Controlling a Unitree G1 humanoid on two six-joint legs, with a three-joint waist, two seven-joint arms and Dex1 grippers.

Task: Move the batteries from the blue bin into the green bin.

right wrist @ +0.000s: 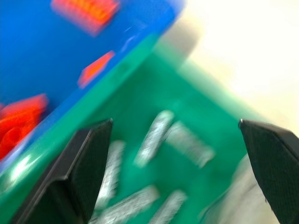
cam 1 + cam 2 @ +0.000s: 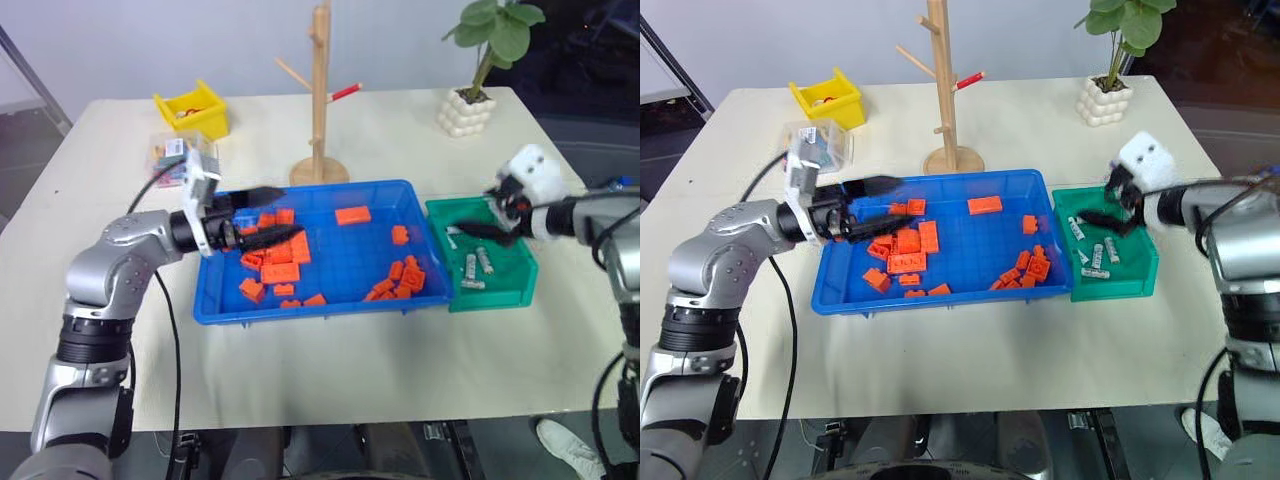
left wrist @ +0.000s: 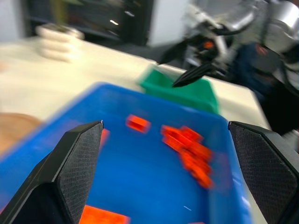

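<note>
The blue bin (image 2: 340,255) lies mid-table with orange bricks (image 2: 280,262) scattered in it. Against its right side stands the green bin (image 2: 500,290), where several silver batteries (image 2: 478,268) lie on the floor; the right wrist view shows these batteries (image 1: 156,135) close up. My right gripper (image 2: 482,212) hovers open over the green bin, with nothing between its fingers. My left gripper (image 2: 290,210) is open and empty, held level above the left part of the blue bin and pointing towards the green bin (image 3: 196,95).
At the back left sit a yellow bin (image 2: 195,110) and a clear box (image 2: 170,155). A wooden peg stand (image 2: 320,100) rises just behind the blue bin. A potted plant (image 2: 467,112) stands behind the green bin.
</note>
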